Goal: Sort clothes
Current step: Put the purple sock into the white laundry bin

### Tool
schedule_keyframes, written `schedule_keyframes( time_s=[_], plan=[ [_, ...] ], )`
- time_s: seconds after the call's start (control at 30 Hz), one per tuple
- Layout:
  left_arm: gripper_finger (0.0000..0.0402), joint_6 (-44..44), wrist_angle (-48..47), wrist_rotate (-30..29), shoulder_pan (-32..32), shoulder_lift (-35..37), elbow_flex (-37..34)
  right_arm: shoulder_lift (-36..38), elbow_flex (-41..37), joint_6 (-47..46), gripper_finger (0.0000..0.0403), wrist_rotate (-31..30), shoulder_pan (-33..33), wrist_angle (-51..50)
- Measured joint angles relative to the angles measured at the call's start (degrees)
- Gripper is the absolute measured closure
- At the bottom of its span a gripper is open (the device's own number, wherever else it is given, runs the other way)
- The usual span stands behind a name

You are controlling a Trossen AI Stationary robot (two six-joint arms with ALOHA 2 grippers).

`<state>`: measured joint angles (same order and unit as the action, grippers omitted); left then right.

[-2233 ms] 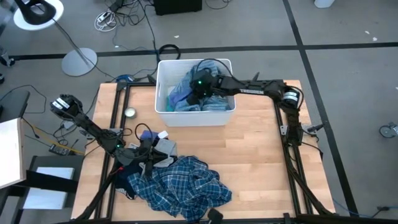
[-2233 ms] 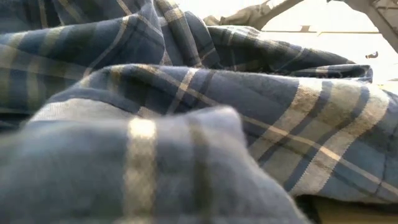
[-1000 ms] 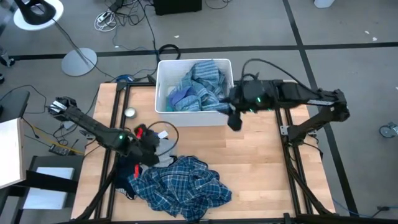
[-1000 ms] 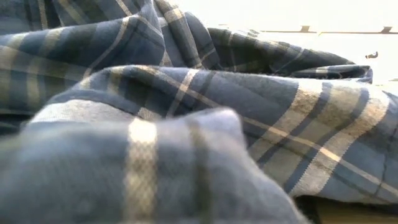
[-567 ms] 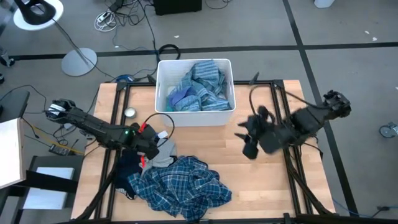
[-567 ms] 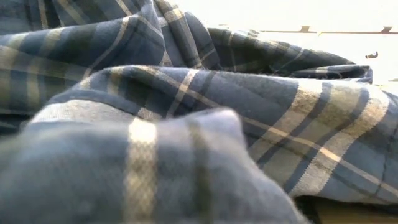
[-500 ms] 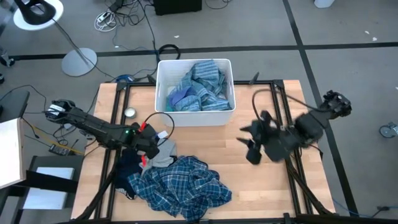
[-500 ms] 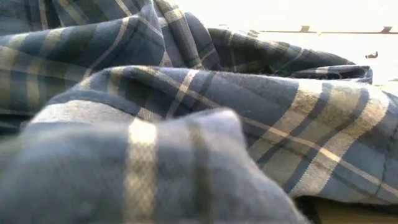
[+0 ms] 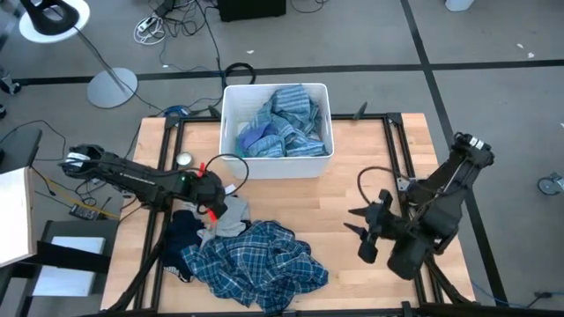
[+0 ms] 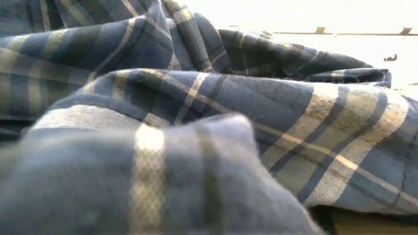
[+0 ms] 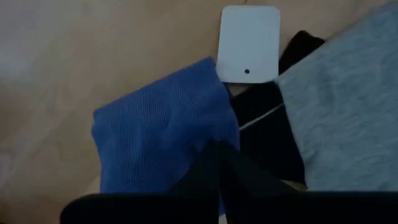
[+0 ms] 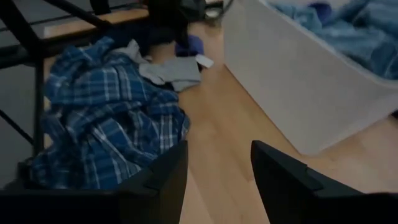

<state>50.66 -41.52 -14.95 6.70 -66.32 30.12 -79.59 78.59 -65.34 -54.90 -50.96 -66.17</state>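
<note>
A wooden bench (image 9: 352,189) seen from above holds a white plastic bin (image 9: 231,132) at its far middle, filled with crumpled blue-grey striped clothes (image 9: 286,123). At the near left of the bench lies a heap of garments: a blue-and-white plaid shirt (image 9: 256,264) spread widest, a plain grey garment (image 9: 227,216) just beyond it, and a dark navy piece (image 9: 181,231) at the left edge. The plaid shirt fills most of the low view (image 10: 196,130). The left arm reaches in from the left, its left pincer (image 9: 214,204) down at the far edge of the heap by the grey garment; its fingers are pressed together. Its wrist camera shows a bright blue cloth (image 11: 161,130), grey fabric (image 11: 348,118) and a white tag (image 11: 250,43) lying on the wood. The right pincer (image 9: 361,233) hovers over bare wood at the near right, fingers spread and holding nothing, well apart from the clothes.
</note>
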Motion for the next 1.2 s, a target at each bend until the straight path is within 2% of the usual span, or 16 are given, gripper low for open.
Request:
schedule_keyframes(
  time_s=[0.17, 0.33, 0.43, 0.67, 0.97, 1.1, 1.2],
  plan=[
    [0.0400, -2.3, -1.6, 0.3, -0.3, 0.7, 2.2, 0.0, -8.7, -1.2, 0.0227, -3.2, -2.3, 4.6],
    [0.0400, -4.4, -2.5, 0.3, -0.3, 3.4, 6.0, 0.1, -15.8, -9.0, 0.0231, -4.5, -3.8, 5.1],
    [0.0401, -5.5, -3.4, 0.3, -0.3, 5.5, 9.4, 0.1, -19.1, -12.0, 0.0237, -3.4, -3.8, 6.4],
    [0.0401, -10.5, -5.4, -0.2, -0.3, 7.2, 20.8, 0.2, -26.4, -10.5, 0.0257, -1.8, -3.8, 16.6],
    [0.0401, -22.0, -4.5, -6.9, -0.8, 6.4, 38.5, 0.3, -39.7, -7.1, 0.0277, -2.6, -2.8, 40.6],
    [0.0401, -28.0, -1.9, -10.9, -3.7, 5.1, 45.2, 0.3, -45.4, -1.0, 0.0278, -1.7, -0.7, 56.0],
    [0.0401, -32.8, 0.4, -10.5, -7.3, 3.3, 48.9, 0.3, -48.2, 5.5, 0.0278, 0.3, 1.4, 66.6]
  ],
)
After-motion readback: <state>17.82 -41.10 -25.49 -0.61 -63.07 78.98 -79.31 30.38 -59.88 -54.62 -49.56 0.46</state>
